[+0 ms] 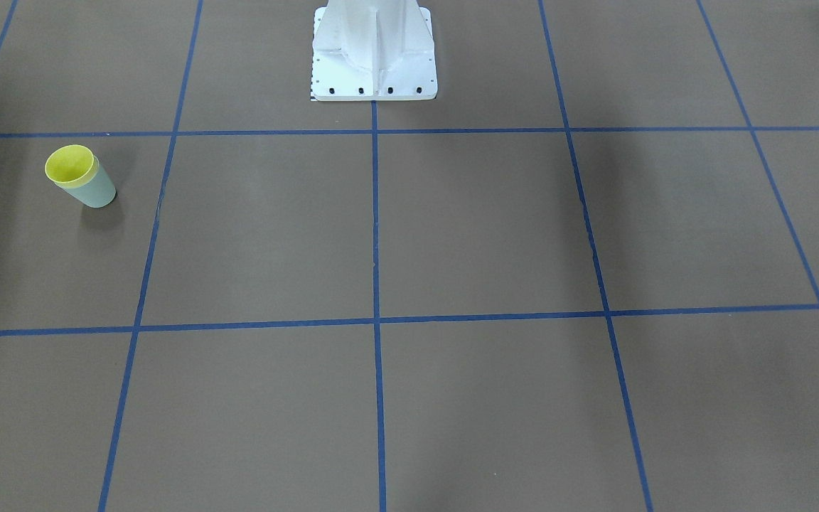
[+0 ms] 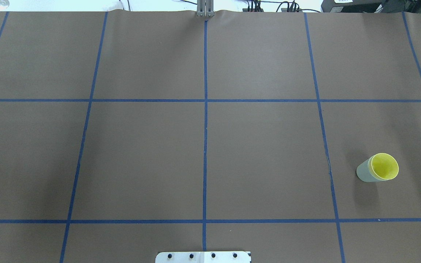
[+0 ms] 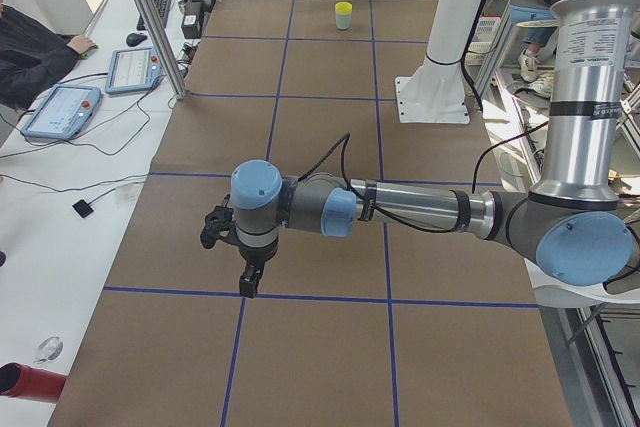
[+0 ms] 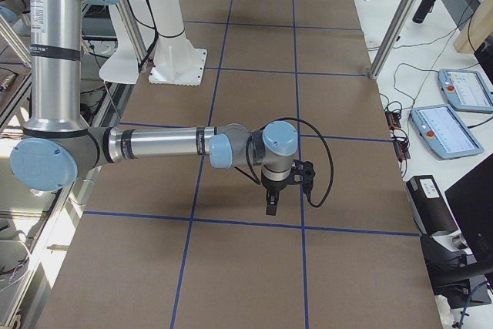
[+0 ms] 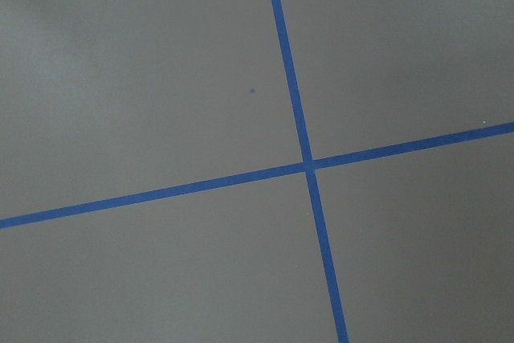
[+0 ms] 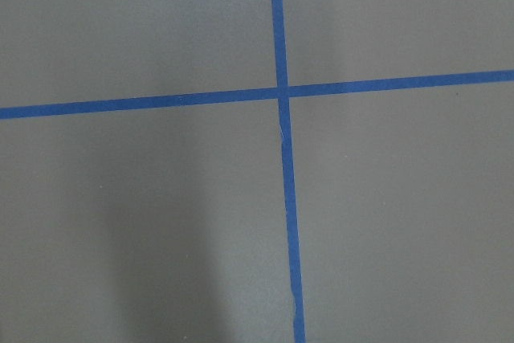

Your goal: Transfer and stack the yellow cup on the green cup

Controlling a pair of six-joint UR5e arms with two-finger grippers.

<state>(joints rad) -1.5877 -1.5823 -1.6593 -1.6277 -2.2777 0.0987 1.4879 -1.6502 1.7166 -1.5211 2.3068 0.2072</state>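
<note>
The yellow cup (image 1: pixel 68 163) sits nested inside the green cup (image 1: pixel 100 188), and only its rim and inside show. The pair stands upright on the brown table on my right side, seen from overhead as yellow cup (image 2: pixel 384 166) in green cup (image 2: pixel 363 173), and far off in the exterior left view (image 3: pixel 343 15). My left gripper (image 3: pixel 247 282) hangs above the table, far from the cups. My right gripper (image 4: pixel 271 204) also hangs above the table. Both show only in the side views, so I cannot tell if they are open or shut. Both wrist views show only table and tape.
Blue tape lines (image 2: pixel 205 146) divide the brown table into squares. The white robot base (image 1: pixel 374 57) stands at the table's robot side. Beside the table are metal posts (image 3: pixel 150 17), tablets (image 3: pixel 60 107) and a seated person (image 3: pixel 30 47).
</note>
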